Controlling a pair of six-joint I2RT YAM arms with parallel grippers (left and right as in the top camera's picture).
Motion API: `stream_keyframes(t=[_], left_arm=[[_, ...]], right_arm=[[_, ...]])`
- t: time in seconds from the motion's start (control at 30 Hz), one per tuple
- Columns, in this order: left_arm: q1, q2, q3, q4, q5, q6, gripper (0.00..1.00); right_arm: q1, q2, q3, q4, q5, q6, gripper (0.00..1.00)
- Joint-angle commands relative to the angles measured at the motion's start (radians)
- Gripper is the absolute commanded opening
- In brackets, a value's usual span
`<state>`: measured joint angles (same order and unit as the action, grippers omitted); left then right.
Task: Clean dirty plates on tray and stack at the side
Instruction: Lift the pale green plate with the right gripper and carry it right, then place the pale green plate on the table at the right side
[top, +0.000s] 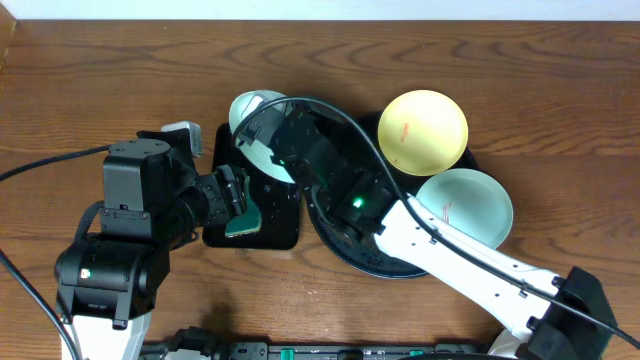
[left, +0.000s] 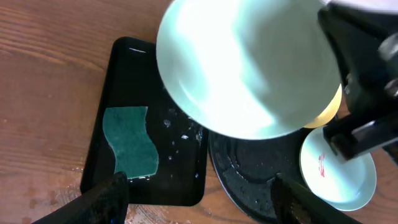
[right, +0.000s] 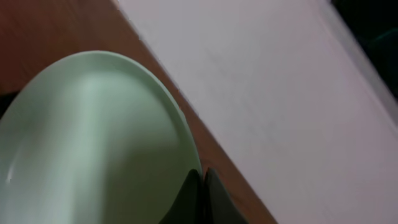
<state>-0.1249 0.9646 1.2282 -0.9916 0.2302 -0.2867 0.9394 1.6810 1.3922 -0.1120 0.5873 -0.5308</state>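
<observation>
My right gripper (top: 272, 135) is shut on the rim of a pale mint plate (top: 250, 108) and holds it tilted above the rectangular tray's far end; the grip shows in the right wrist view (right: 200, 182) on the plate (right: 93, 137). That plate fills the top of the left wrist view (left: 249, 62). A yellow plate (top: 422, 130) with a red smear and a second mint plate (top: 465, 205) with a red smear rest at the right edge of the round black tray (top: 345, 248). My left gripper (left: 202, 208) is open and empty, above the sponge.
A green sponge (left: 130, 142) lies on a small rectangular black tray (left: 180, 168), left of the round tray (left: 249, 180), with water drops beside it. The sponge also shows in the overhead view (top: 243, 220). Wooden table (top: 100, 80) lies all around.
</observation>
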Motion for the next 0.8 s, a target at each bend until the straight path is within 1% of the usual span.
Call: stream_keyframes(t=[0.0, 0.03, 0.07, 0.1, 0.13, 0.17, 0.2, 0.23, 0.27, 0.3, 0.33, 0.37, 0.4, 0.47, 0.57, 0.63, 0.7, 0.77], left_arm=[[0.005, 0.002, 0.021, -0.002, -0.006, 0.017, 0.74], [0.005, 0.002, 0.021, -0.002, -0.006, 0.017, 0.74], [0.005, 0.002, 0.021, -0.002, -0.006, 0.017, 0.74], [0.005, 0.002, 0.021, -0.002, -0.006, 0.017, 0.74], [0.005, 0.002, 0.021, -0.002, -0.006, 0.017, 0.74], [0.005, 0.002, 0.021, -0.002, -0.006, 0.017, 0.74], [0.005, 0.002, 0.021, -0.002, -0.006, 0.017, 0.74], [0.005, 0.002, 0.021, -0.002, -0.006, 0.017, 0.74], [0.005, 0.002, 0.021, -0.002, -0.006, 0.017, 0.74], [0.005, 0.002, 0.021, -0.002, -0.006, 0.017, 0.74], [0.005, 0.002, 0.021, -0.002, -0.006, 0.017, 0.74], [0.005, 0.002, 0.021, -0.002, -0.006, 0.017, 0.74], [0.005, 0.002, 0.021, -0.002, -0.006, 0.017, 0.74], [0.005, 0.002, 0.021, -0.002, -0.006, 0.017, 0.74], [0.005, 0.002, 0.021, -0.002, -0.006, 0.017, 0.74], [0.005, 0.002, 0.021, -0.002, -0.006, 0.017, 0.74], [0.005, 0.002, 0.021, -0.002, -0.006, 0.017, 0.74], [0.005, 0.002, 0.021, -0.002, -0.006, 0.017, 0.74]], right_arm=[[-0.006, -0.007, 0.012, 0.013, 0.039, 0.152, 0.01], [-0.005, -0.012, 0.012, -0.021, -0.053, 0.097, 0.01], [-0.002, -0.012, 0.012, -0.039, -0.075, 0.033, 0.01], [-0.002, -0.011, 0.012, -0.034, -0.007, 0.020, 0.01], [-0.008, -0.010, 0.012, -0.010, 0.101, 0.070, 0.01], [-0.016, -0.010, 0.012, 0.003, 0.162, 0.189, 0.01], [-0.021, -0.010, 0.012, -0.012, 0.124, 0.272, 0.01], [-0.022, -0.010, 0.012, -0.040, 0.029, 0.260, 0.01], [-0.022, -0.010, 0.012, -0.060, -0.022, 0.225, 0.01], [-0.023, -0.006, 0.012, -0.066, 0.001, 0.230, 0.01], [-0.029, -0.003, 0.012, -0.068, 0.058, 0.280, 0.01], [-0.037, -0.003, 0.012, -0.080, 0.092, 0.371, 0.01], [-0.048, -0.004, 0.012, -0.107, 0.062, 0.441, 0.01], [-0.080, -0.012, 0.012, -0.180, -0.063, 0.522, 0.01], [-0.164, -0.039, 0.012, -0.306, -0.188, 0.763, 0.01], [-0.256, -0.066, 0.012, -0.380, -0.359, 0.886, 0.01], [-0.376, -0.093, 0.012, -0.433, -0.560, 0.953, 0.01], [-0.510, -0.118, 0.012, -0.480, -0.734, 0.971, 0.01]])
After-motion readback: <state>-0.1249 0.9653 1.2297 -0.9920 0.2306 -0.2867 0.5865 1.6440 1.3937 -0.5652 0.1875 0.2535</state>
